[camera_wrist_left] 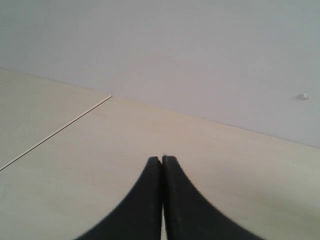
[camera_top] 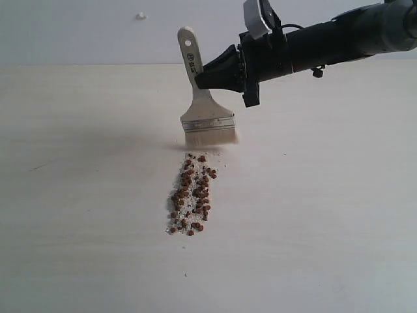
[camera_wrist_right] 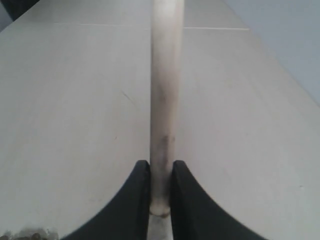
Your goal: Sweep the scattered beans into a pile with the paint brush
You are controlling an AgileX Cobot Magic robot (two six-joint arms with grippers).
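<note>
The right gripper (camera_top: 203, 79) reaches in from 2 o'clock and is clenched on the handle of the paint brush (camera_top: 207, 120), whose bristles touch the table (camera_top: 78, 195). The handle leans toward 11 o'clock. Just beyond the bristles, at 6 o'clock, the beans (camera_top: 192, 195) lie in a narrow strip mixed with pale crumbs. The left gripper (camera_wrist_left: 162, 159) is closed on nothing, over bare tabletop.
</note>
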